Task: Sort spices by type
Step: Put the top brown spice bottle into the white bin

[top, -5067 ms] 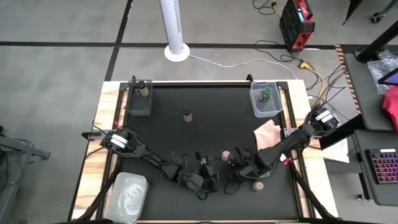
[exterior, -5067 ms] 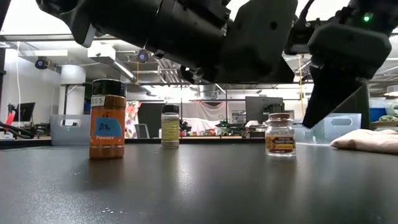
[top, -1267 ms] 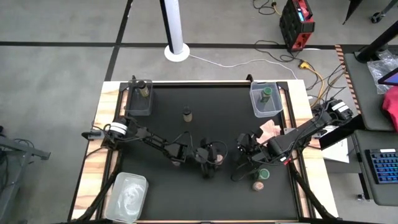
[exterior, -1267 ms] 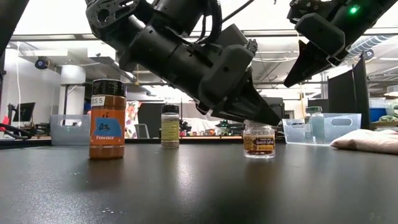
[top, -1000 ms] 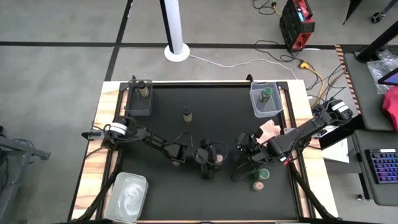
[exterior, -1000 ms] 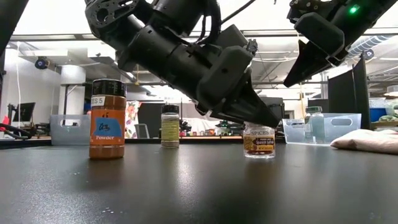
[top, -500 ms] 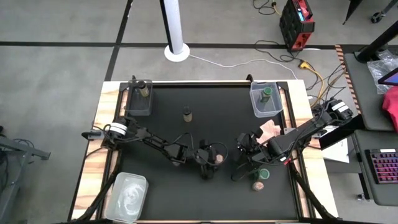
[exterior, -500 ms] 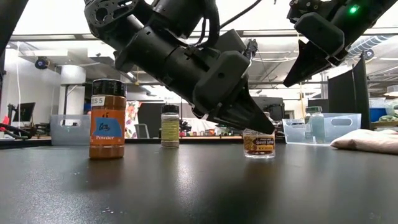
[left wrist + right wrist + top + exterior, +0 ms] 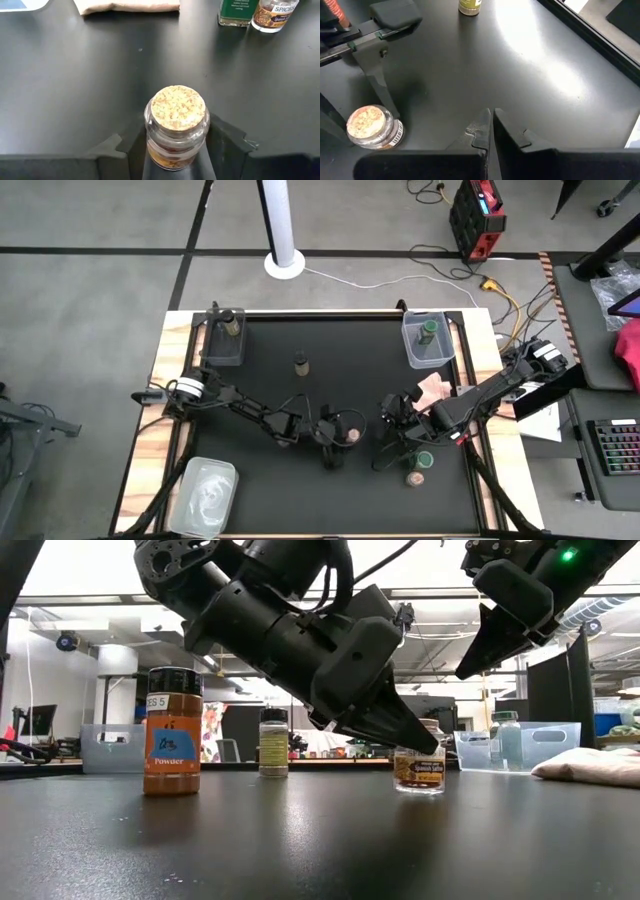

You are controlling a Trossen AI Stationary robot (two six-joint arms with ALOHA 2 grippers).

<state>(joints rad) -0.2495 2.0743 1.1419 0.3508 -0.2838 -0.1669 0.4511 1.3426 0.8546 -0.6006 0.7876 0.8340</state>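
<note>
Two jars sit near the front right, a green-lidded jar (image 9: 424, 459) and a cork-topped one (image 9: 413, 478), unsorted; farther back one jar (image 9: 300, 362) stands loose, while the far tubs hold one jar each. Left gripper (image 9: 343, 437) straddles the cork-topped jar (image 9: 177, 125), fingers just beside it; right gripper (image 9: 490, 130) hangs clenched, empty

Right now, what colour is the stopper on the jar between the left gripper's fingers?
Pale tan, speckled cork stopper, clearest in the left wrist view.
</note>
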